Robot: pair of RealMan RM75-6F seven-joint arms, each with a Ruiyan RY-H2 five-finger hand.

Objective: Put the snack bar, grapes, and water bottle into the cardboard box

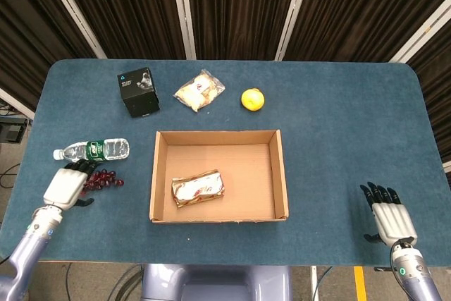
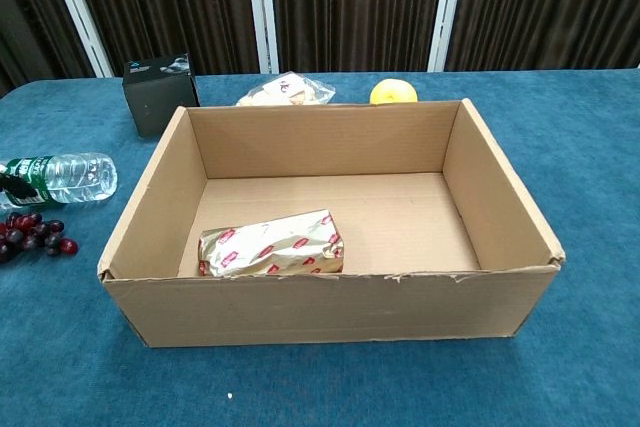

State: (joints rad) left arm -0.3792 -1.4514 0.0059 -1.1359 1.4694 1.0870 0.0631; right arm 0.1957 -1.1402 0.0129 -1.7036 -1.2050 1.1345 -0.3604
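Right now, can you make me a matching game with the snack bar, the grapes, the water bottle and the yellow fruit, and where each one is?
Things:
1. snack bar
2. grapes
3. water bottle
4. yellow fruit

Places:
A. lying on its side on the table, left of the cardboard box
B. on the table beyond the box's far wall
C. inside the box
D. on the table at the fingertips of the left robot hand

Pairs: 1-C, 2-D, 3-A, 4-B
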